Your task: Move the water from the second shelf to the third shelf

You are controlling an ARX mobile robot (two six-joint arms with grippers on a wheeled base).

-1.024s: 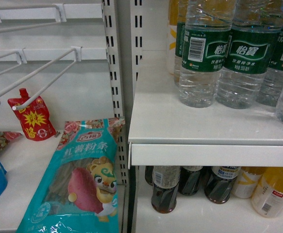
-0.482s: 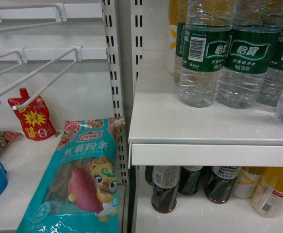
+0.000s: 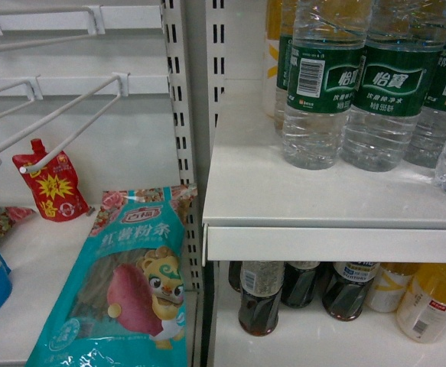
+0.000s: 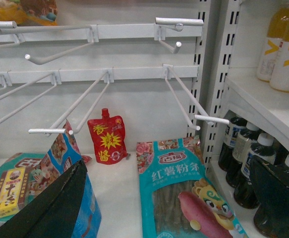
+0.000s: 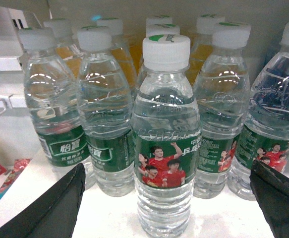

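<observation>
Water bottle [image 5: 166,148] upright at the shelf's [image 5: 114,213] front edge, ahead of other bottles [image 5: 104,114], right tool [image 5: 166,198] apart on either side, untouching, left tool [image 4: 169,198] apart near snack bag [image 4: 184,198].

The left tool [image 4: 159,198] shows two matte black fingers [image 4: 50,208] with broad, rounded shapes. The right tool [image 5: 166,198] looks the same, black and smooth.

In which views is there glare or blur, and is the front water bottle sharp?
Right wrist view: the front water bottle is sharp, with white glare on its shoulder; the right hand's dark fingers are blurred. Head view: soft, even light on the shelf. Left wrist view: the hooks are bright.
</observation>
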